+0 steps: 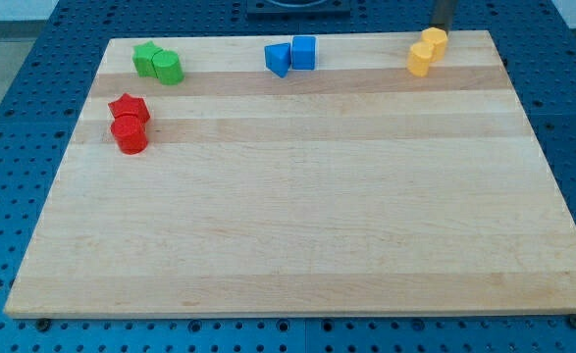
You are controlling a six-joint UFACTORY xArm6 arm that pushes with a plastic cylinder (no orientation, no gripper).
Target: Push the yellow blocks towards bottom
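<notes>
Blocks sit in four small pairs on a pale wooden board (297, 226), which lies on a blue perforated table (13, 147). Nothing here works as a container; the board simply carries everything, and all of it sits in the upper part.

Farthest to the view's left, near the top edge, a green star-shaped block (147, 57) touches a green cylinder (168, 68). Just below them, near the left edge, a red star-shaped block (129, 108) presses against a red cylinder (130, 135) beneath it. At the top centre, a blue triangular block (278, 59) leans against a blue cube (304, 52).

Over at the view's top right, two yellow blocks stand touching: one with a faceted top (434, 41) and a rounder one (420, 59) just below and to its left. Their exact shapes are hard to make out.

The dark rod comes down from the top edge, and my tip (441, 29) stands right behind the upper yellow block, on its far side, seemingly touching it. It carries nothing. Both yellow blocks lie toward the view's bottom from it.
</notes>
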